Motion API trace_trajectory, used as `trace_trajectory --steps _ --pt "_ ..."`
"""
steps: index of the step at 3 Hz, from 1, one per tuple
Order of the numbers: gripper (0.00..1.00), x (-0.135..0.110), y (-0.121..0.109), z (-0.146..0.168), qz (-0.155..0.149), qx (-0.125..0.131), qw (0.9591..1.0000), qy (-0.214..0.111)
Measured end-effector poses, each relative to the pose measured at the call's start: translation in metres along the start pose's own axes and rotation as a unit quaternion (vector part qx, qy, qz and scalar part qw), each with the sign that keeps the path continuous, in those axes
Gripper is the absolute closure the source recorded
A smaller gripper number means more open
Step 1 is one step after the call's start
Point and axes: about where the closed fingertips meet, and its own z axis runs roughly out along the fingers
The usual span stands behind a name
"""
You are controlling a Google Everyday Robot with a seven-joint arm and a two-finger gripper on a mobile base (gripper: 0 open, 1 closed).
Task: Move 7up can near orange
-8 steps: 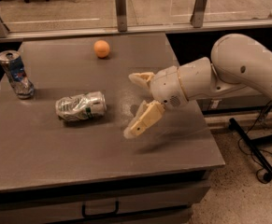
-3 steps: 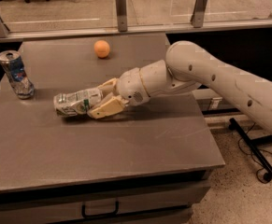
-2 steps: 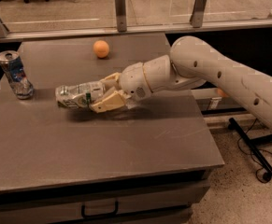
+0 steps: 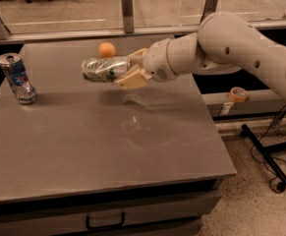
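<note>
The crushed silver 7up can [image 4: 102, 69] with green markings is held sideways in the air above the grey table [image 4: 108, 141]. My gripper [image 4: 130, 69] is shut on its right end, one tan finger above and one below. The small round orange [image 4: 106, 49] rests on the table's far part, just behind and slightly above the can in the view. My white arm [image 4: 231, 48] reaches in from the right.
A dented blue-and-silver can [image 4: 17, 78] stands upright at the table's left edge. A glass barrier with metal posts [image 4: 127, 9] runs behind the table. A roll of tape [image 4: 238, 94] lies on a low shelf at right. Cables and a chair base lie on the floor at right.
My gripper closed on the 7up can where it lay on the table, lifted it off the surface and carried it back toward the orange.
</note>
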Motion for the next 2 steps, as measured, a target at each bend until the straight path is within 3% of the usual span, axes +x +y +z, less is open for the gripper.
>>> trace_trajectory --steps 1,2 --pt "1.00 0.010 -0.046 -0.019 -0.001 0.089 0.9951 0.043" --pt "1.00 0.022 -0.077 -0.027 0.004 0.142 0.9880 0.061"
